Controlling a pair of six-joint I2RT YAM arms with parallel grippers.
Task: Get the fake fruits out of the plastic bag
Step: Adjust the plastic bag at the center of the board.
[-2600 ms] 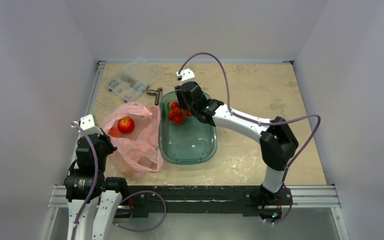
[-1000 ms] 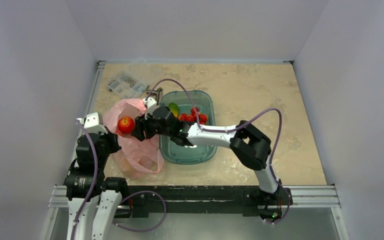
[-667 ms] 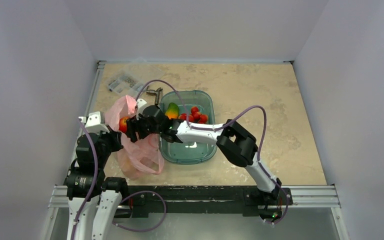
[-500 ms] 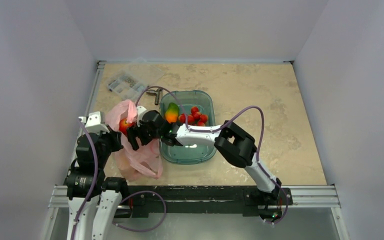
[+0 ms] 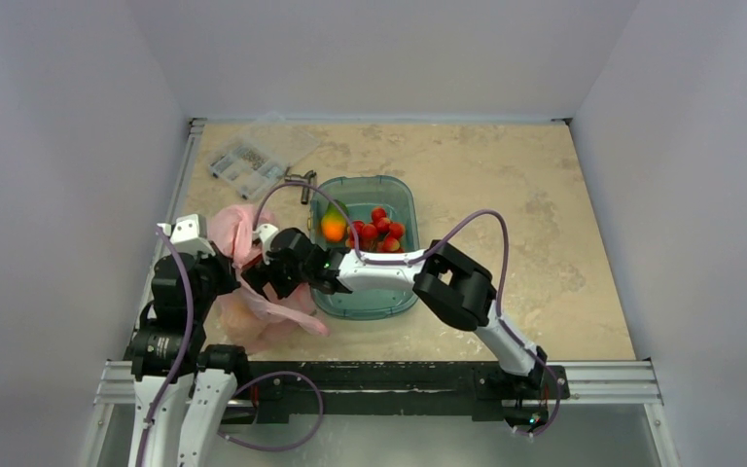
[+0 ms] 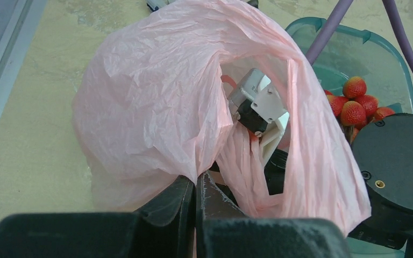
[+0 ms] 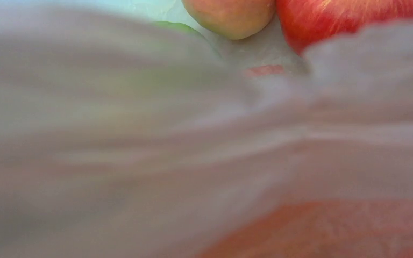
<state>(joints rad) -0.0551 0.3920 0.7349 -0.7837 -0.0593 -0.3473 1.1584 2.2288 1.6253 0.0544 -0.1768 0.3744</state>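
Note:
The pink plastic bag point(image 5: 253, 302) point(image 6: 150, 107) lies left of the teal tub point(image 5: 365, 292), its mouth held up. My left gripper point(image 5: 230, 279) point(image 6: 196, 185) is shut on the bag's rim. My right gripper point(image 5: 259, 279) reaches into the mouth, and its fingers are hidden by film. Its white wrist housing point(image 6: 258, 102) shows inside the bag. Blurred film fills most of the right wrist view. Beyond it lie a round red fruit point(image 7: 349, 16), a peach-orange one point(image 7: 231, 16) and a sliver of green one point(image 7: 175, 27). The bunch of small red fruits point(image 5: 379, 230) point(image 6: 355, 102) sits in the tub.
A green-to-orange mango-like fruit point(image 5: 333, 226) lies in the tub beside the bunch. At the back left stand a clear parts box point(image 5: 248, 161) and a small dark metal piece point(image 5: 300, 181). The right arm's purple cable point(image 6: 328, 32) crosses above the tub. Walls enclose the table.
My right gripper has swung left from the tub and pushed down into the bag's mouth. The red fruit, seen from above earlier, is now covered by the arm and bag.

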